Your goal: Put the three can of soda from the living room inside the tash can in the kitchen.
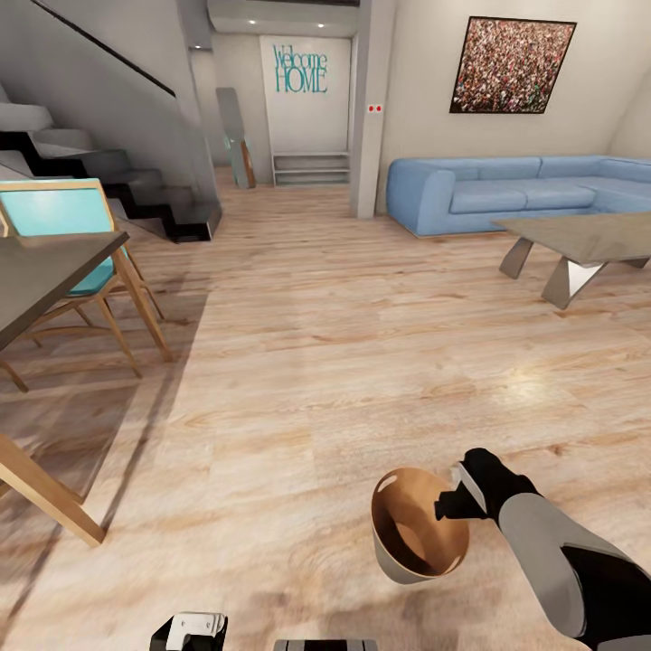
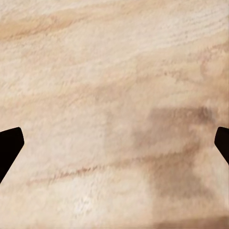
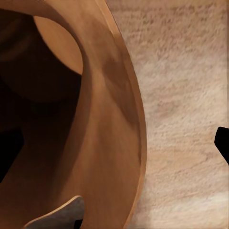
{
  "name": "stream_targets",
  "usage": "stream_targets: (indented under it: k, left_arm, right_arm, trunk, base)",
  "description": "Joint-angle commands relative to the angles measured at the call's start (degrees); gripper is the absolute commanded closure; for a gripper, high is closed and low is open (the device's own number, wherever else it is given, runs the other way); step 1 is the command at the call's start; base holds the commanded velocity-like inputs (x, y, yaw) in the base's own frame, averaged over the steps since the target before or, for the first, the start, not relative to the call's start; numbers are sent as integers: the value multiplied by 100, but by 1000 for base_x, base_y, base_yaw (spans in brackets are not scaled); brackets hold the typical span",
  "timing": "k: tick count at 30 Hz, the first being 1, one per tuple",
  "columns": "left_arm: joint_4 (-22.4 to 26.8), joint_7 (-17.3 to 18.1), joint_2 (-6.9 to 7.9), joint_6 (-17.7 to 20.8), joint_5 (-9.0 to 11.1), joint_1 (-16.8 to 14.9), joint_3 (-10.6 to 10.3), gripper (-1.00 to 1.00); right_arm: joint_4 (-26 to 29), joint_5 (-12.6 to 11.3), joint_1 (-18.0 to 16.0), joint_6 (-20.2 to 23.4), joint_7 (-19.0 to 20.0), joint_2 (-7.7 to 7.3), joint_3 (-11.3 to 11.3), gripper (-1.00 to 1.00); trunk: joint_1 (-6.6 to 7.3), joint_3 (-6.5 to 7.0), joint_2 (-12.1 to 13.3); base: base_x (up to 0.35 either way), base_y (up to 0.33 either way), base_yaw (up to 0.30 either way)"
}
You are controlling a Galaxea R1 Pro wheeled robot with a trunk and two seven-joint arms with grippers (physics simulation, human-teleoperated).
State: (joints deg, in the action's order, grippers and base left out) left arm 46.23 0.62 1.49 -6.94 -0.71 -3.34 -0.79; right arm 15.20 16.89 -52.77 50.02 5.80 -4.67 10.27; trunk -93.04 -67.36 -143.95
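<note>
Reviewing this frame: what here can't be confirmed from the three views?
- Bin contents: the head view sees the trash can tilted, its floor shadowed; no soda cans are visible anywhere.
- Right pincer grip: at the rim, but the arm's black wrist covers the fingers; the right wrist view is too close to settle it.
- Left arm: cut off by the head view's bottom edge.
- Coffee table top: cropped by the right edge, seen at a shallow angle.
</note>
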Motion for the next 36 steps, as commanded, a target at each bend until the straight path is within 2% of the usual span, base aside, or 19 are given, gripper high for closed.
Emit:
stream_targets:
  k: [1, 17, 23, 36]
  left_arm:
    - [0, 0, 0, 0, 2, 0, 0, -100]
    - [0, 0, 0, 0, 9, 0, 0, -100]
    - [0, 0, 0, 0, 4, 0, 0, -100]
    - [0, 0, 0, 0, 3, 0, 0, -100]
  right_arm:
    - [0, -1, 1, 0, 0, -5, 0, -100]
    - [1, -1, 4, -1, 0, -29, 0, -100]
    - [1, 1, 4, -1, 0, -33, 0, -100]
    - [1, 3, 4, -1, 0, -34, -3, -100]
  trunk:
    - [0, 0, 0]
    - [0, 0, 0]
    - [-15, -133, -8]
    - [-15, -133, -8]
  base:
    - [0, 0, 0]
    - [0, 0, 0]
    - [0, 0, 0]
    - [0, 0, 0]
